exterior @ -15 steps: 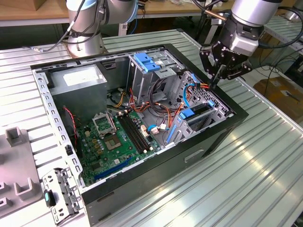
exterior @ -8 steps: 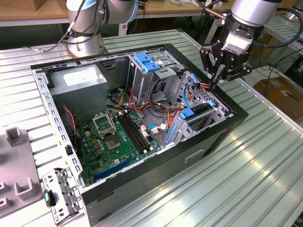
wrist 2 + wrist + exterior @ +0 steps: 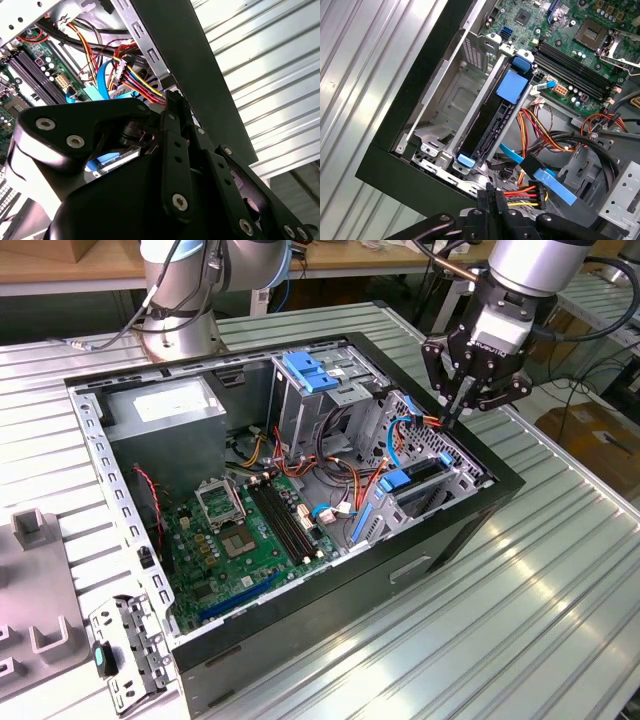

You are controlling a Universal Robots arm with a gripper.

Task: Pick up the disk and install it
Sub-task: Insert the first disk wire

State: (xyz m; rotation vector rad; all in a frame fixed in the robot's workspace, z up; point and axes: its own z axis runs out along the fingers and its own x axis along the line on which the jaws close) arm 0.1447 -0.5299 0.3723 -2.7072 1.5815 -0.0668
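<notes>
We see the gripper [image 3: 462, 412] with jaws closed on a power cable connector, tips down at the cable bundle [image 3: 522, 195] by the case [image 3: 500, 490] wall. The disk [image 3: 495, 122] already stands on edge in its cage slot, blue rails gripping it, so it looks installed.

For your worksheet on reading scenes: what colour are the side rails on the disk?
Blue, on the dark-cased disk standing in its bay; clearest in the first wrist view.
</notes>
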